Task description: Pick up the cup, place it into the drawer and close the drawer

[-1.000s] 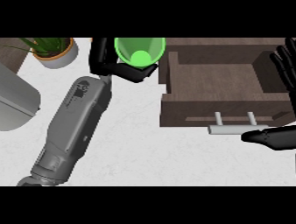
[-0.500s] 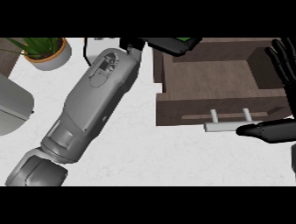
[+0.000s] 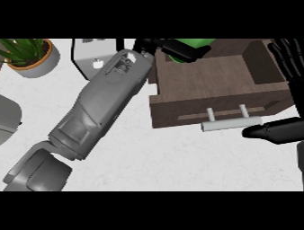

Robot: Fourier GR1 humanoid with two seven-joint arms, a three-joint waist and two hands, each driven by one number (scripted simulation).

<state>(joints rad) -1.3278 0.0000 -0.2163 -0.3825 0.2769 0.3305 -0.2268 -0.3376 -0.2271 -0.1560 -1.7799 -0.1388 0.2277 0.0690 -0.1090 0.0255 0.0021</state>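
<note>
A potted plant stands at the desk's far left. The left hand has its fingers curled round the green cup, above the open drawer's back edge. At right, the right hand rests, fingers straight

Kitchen: white counter, wooden drawer, potted plant.
</note>
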